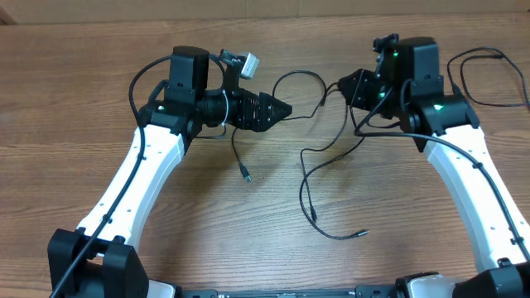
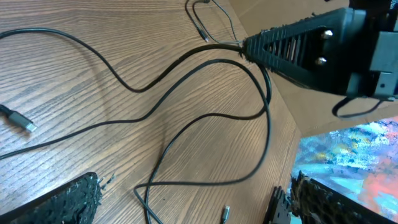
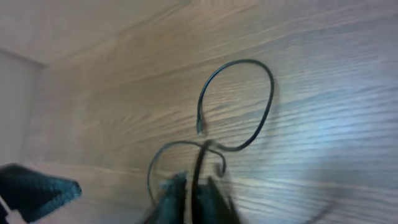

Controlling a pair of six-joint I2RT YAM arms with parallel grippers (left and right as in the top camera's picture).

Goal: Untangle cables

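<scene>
The right claw (image 1: 341,84) sits right of centre in the upper part of the overhead view, pressed together on one strand of the cables (image 2: 268,109). The left wrist view shows its tip nipping that cord at upper right. From the pinch the cords trail down toward the lower middle of the overhead frame, crossing one another on the wooden table (image 1: 83,74), and one ends in a plug (image 1: 363,234). The left claw (image 1: 281,108), just left of centre, is spread wide and holds nothing.

To my eye the step in hand is drawing one strand out of the crossings. Next, I'd judge, the right arm must pull away while the left pins or takes another cord. The right wrist view is blurred, and I cannot tell which strand lies over which.
</scene>
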